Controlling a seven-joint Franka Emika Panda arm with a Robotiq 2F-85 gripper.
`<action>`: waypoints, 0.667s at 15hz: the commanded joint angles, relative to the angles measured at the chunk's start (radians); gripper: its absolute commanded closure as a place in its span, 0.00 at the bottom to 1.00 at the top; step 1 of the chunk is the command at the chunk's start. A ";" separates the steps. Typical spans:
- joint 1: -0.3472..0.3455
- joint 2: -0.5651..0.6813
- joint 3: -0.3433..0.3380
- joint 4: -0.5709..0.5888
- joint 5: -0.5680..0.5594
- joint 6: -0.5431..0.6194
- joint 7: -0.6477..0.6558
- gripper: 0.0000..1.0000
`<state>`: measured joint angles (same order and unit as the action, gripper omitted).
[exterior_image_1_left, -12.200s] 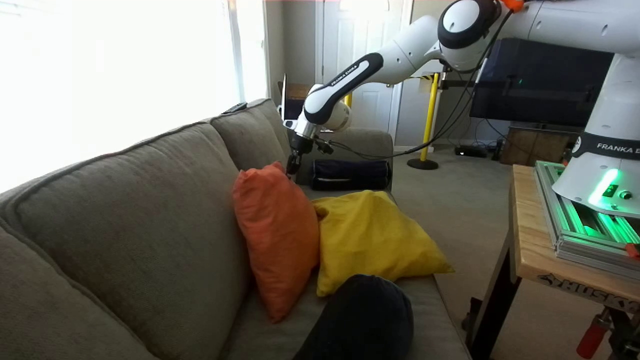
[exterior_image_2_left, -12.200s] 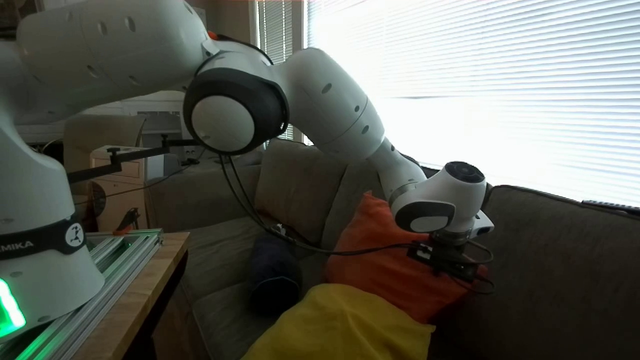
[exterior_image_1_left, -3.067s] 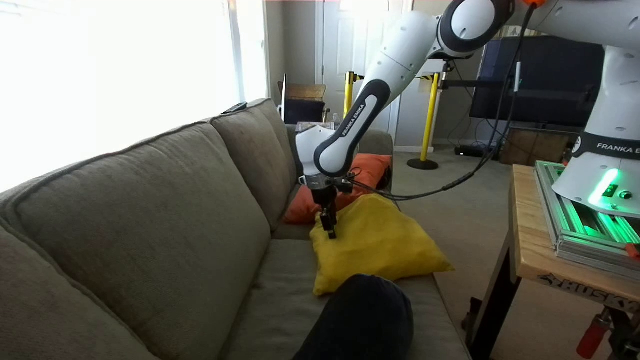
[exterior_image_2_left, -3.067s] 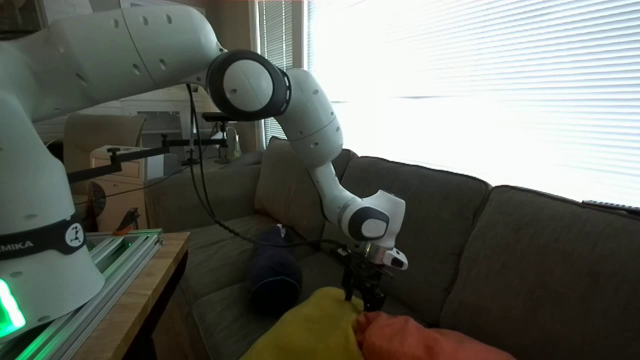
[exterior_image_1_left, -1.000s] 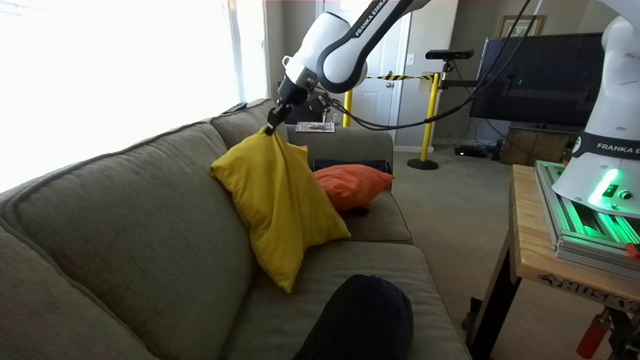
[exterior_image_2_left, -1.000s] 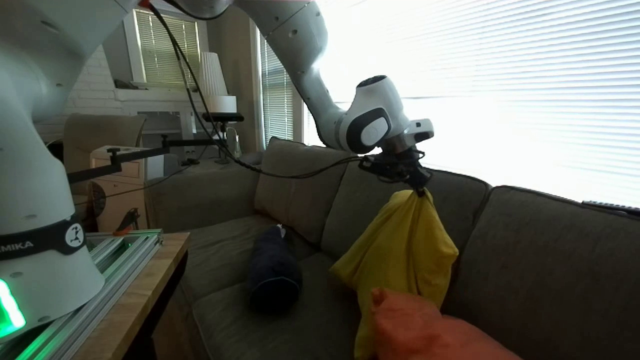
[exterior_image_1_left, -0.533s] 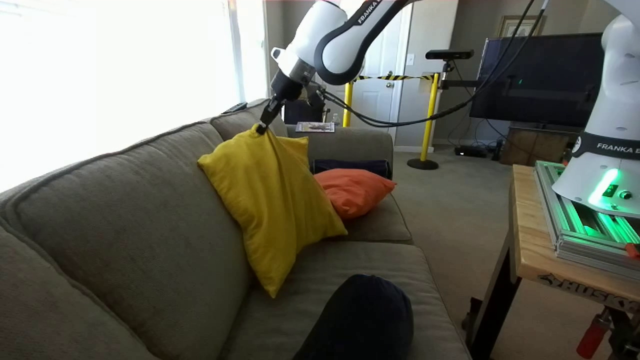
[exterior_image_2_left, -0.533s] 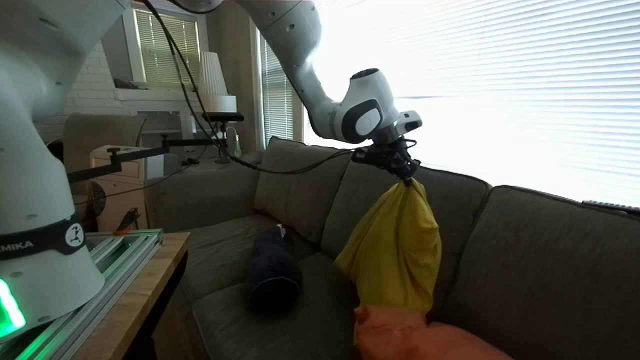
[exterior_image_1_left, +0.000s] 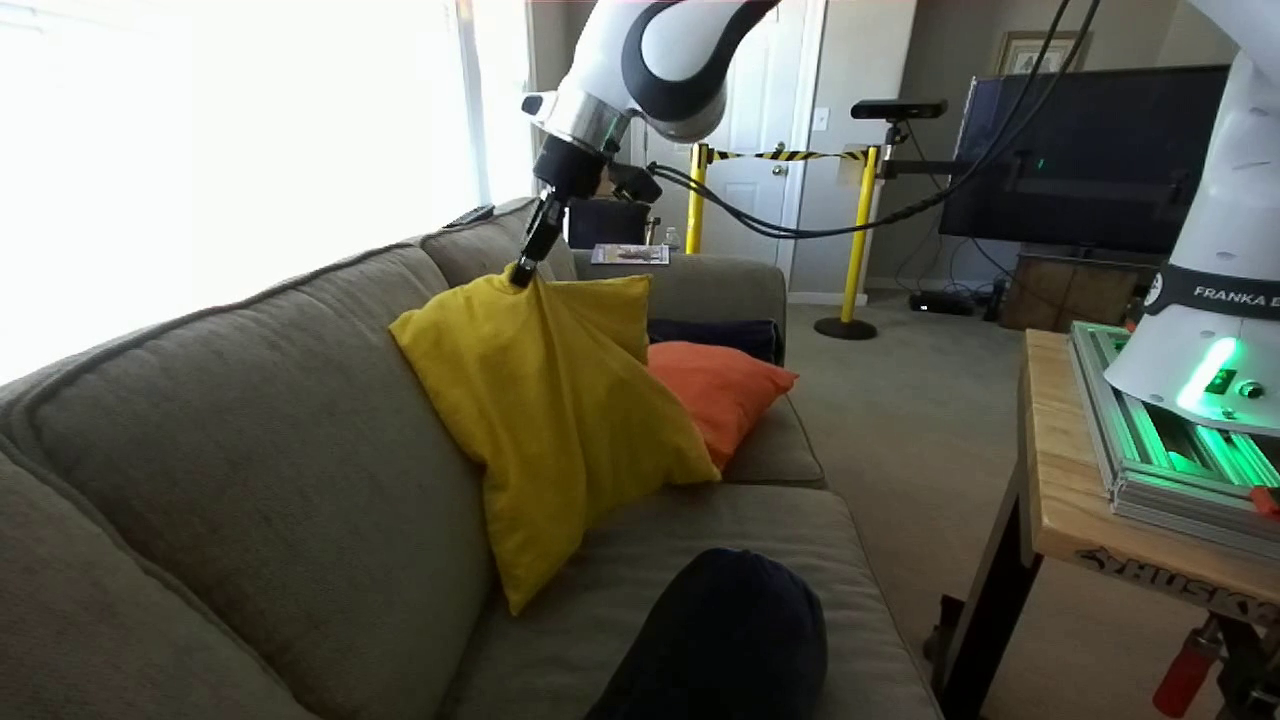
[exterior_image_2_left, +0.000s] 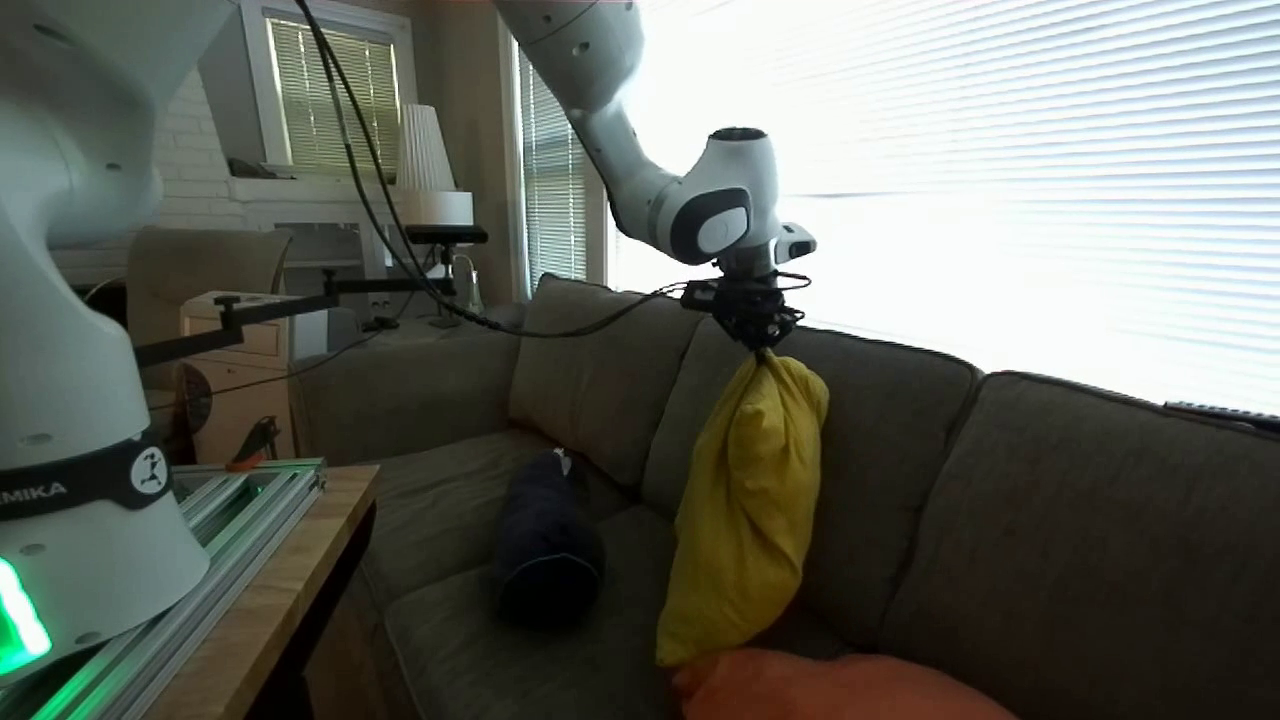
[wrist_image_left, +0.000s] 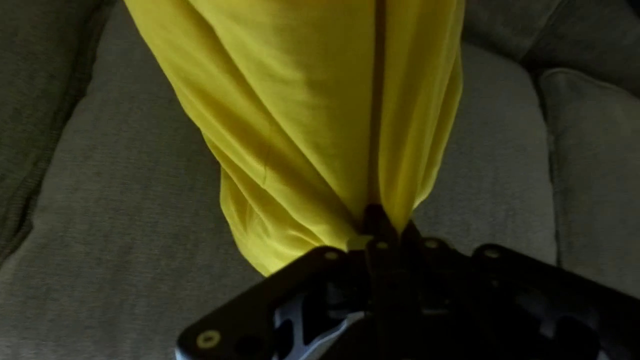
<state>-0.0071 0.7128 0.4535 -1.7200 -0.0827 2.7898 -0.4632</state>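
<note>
End effector (exterior_image_1_left: 522, 272) is clamped on the top edge of the yellow pillow (exterior_image_1_left: 545, 400); wrist view shows the fabric gathered into folds right at the pinch. Pillow hangs tilted below it, over the sofa (exterior_image_1_left: 780, 520), along the backrest (exterior_image_1_left: 270, 440); can't tell whether its lowest corner bears on the seat. In an exterior view, orange pillow (exterior_image_1_left: 720, 385) lies on the seat, far and right of the yellow one and partly hidden by it; can't tell if they touch. Beyond that, a dark cushion (exterior_image_1_left: 740, 333) by the sofa arm (exterior_image_1_left: 725, 285), with a flat printed item (exterior_image_1_left: 630, 254) on top of that arm. Near end, same view: dark bolster (exterior_image_1_left: 735, 640) on the seat, apart from the yellow pillow. Right side: wooden table (exterior_image_1_left: 1065, 470) carrying the robot base (exterior_image_1_left: 1250, 345).
</note>
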 joint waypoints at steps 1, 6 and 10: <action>-0.126 -0.046 0.147 -0.028 0.084 -0.188 -0.209 0.99; -0.066 -0.110 0.034 -0.028 0.081 -0.342 -0.286 0.99; 0.042 -0.104 -0.114 -0.018 -0.014 -0.205 -0.282 0.99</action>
<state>-0.0448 0.6386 0.4394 -1.7247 -0.0345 2.4909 -0.7542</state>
